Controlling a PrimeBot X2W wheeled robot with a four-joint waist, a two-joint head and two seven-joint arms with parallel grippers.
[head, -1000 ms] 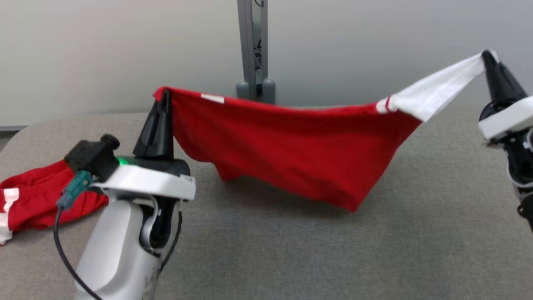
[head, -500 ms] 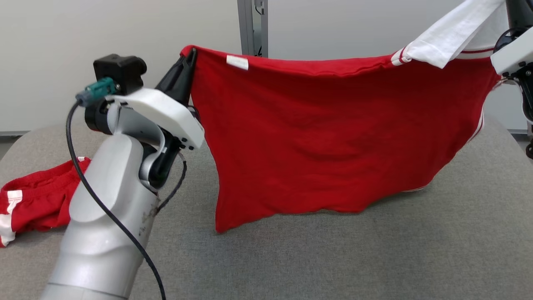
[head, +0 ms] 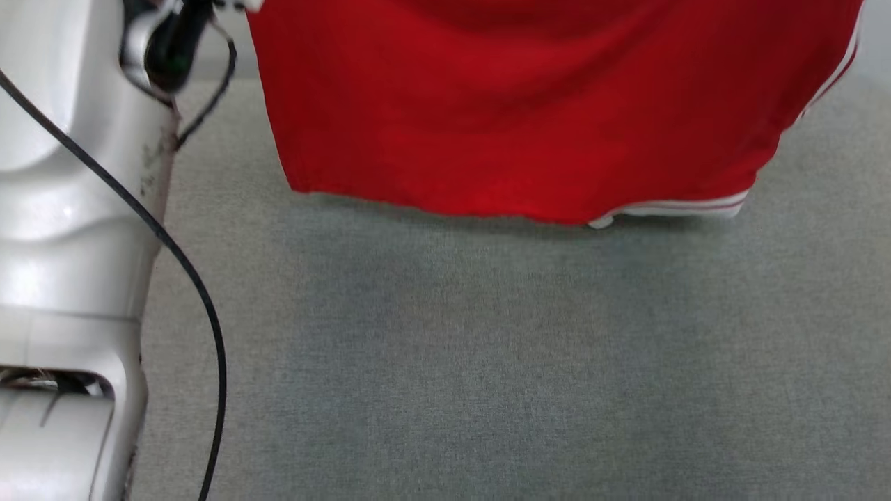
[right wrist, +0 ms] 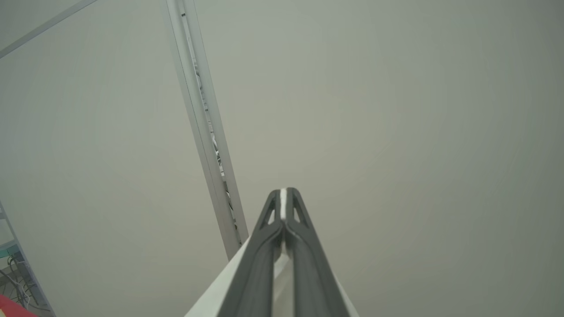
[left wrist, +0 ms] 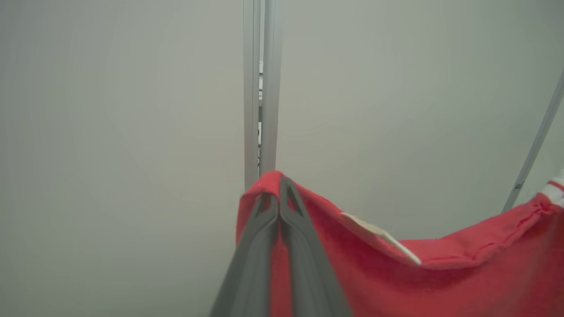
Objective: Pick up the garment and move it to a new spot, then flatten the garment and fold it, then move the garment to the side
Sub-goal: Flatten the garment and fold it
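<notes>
the garment [head: 522,104] hangs as a broad red sheet over the table [head: 487,362], its top cut off by the upper edge of the head view. its lower hem lies just above or on the grey top; which, i cannot tell. white stripes trim its lower right corner and right edge. in the left wrist view the left gripper [left wrist: 279,187] has its fingers pressed together on a red corner, with a white label [left wrist: 381,240] on the slack edge beside it. in the right wrist view the right gripper [right wrist: 284,196] is closed too, a thin white sliver of the cloth between its tips and white fabric falling away beneath. the pale left arm [head: 69,209] and its black cable [head: 191,278] stand at the head view's left, cropped. a grey post [left wrist: 260,88] rises against the plain wall behind.
</notes>
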